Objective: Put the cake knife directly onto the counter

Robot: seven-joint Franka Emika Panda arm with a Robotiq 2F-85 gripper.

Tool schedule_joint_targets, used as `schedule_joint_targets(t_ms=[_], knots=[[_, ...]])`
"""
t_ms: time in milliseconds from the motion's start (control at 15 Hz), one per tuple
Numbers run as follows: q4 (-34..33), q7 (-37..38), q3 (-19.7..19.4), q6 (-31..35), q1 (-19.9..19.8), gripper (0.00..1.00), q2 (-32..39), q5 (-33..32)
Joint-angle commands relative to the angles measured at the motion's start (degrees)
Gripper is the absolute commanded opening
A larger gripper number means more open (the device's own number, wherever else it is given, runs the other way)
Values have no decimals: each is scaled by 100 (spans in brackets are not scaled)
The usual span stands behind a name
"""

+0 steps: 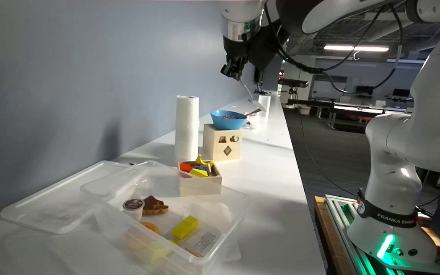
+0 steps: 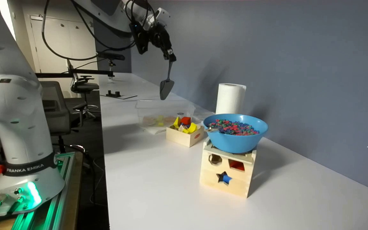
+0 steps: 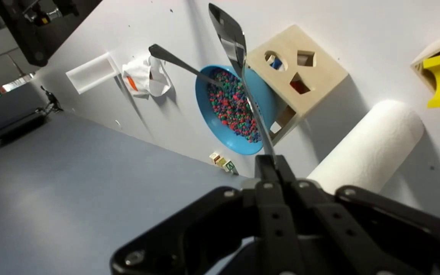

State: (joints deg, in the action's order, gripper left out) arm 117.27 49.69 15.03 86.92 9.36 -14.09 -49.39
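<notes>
Knife (image 2: 167, 86) pinched in my gripper (image 2: 171, 58), fingertips clenched on its handle, blade hanging down. Upper center of the frame in both exterior views, up in the air, off the counter (image 2: 145, 185). In the wrist view I see it slant from the fingertips, lower center, to the blade near the top edge, crossing in front of the bowl (image 3: 264, 88). Bowl sits on the cube (image 2: 240, 183) in both exterior views; red, blue and green bits (image 3: 231, 103) in it, plus a utensil (image 3: 172, 60) with its handle out over the rim. Roll (image 2: 230, 99) upright just beside the cube. Box (image 2: 177, 136) of blocks (image 2: 185, 123) stands between cube and clear bin (image 2: 147, 111). Lid (image 1: 63, 198) lies flat beside the bin, left in an exterior view. I also see a yellow block (image 1: 185, 227) and a small cup (image 1: 133, 208) inside the bin. Arm base (image 1: 399, 233) shows green light in both exterior views. Wall (image 3: 109, 202) fills lower left of the wrist view.
</notes>
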Motion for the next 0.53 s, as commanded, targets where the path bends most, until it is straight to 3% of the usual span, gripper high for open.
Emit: schedule_joint_targets(t_ms=[0,467], knots=[[328,52,-284,576,-39,1,135,304],[911,45,-808,2270,-357,1,622,208]])
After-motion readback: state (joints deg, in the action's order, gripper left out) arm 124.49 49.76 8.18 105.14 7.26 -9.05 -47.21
